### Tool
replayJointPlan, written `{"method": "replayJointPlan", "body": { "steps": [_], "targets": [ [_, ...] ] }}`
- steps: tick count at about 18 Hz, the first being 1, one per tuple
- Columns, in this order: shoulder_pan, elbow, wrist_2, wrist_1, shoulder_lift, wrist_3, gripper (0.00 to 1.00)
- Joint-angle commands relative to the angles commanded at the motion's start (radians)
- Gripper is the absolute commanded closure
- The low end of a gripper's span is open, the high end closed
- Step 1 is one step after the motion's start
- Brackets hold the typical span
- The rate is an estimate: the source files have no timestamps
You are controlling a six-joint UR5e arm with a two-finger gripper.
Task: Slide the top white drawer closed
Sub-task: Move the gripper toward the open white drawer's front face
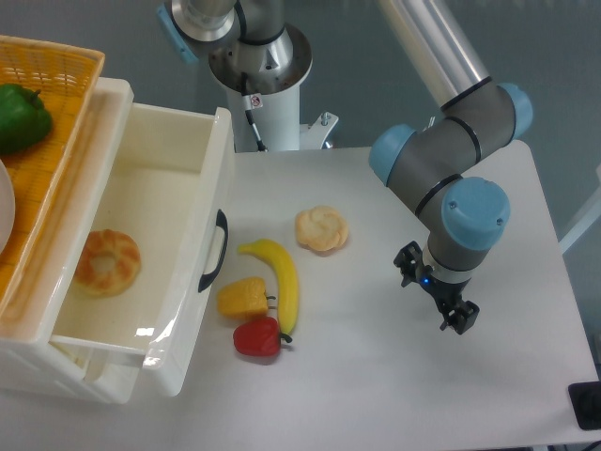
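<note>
Hovering near the tabletop's point(394, 376) right edge, the tool point(441, 299), grip fully open, must cross to the top white drawer point(174, 178).

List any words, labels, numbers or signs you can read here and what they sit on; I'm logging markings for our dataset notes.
No text can be read anywhere in this view.
Small red-and-white sticker on the white robot base column: too small and blurred to read.
The top white drawer, the arm and the food items carry no visible lettering.
</note>
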Motion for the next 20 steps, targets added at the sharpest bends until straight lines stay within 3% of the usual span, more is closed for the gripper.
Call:
{"method": "replayJointPlan", "body": {
  "steps": [3,5,8,9,13,16,20],
  "targets": [
    [-0.003,-0.008,0.0,0.0,0.003,0.005,0.0],
    [-0.009,-0.046,0.005,0.017,0.008,-0.008,0.0],
    [-0.012,-0.155,0.011,0.142,0.014,-0.055,0.0],
    [-0.014,-0.167,0.011,0.15,0.018,-0.06,0.0],
    [-0.028,-0.181,0.02,0.114,0.066,-0.089,0.0],
    [-0.051,-0.183,0.02,0.081,0.066,-0.34,0.0],
    [-0.084,-0.195,0.008,0.065,0.11,-0.406,0.0]
  ]
}}
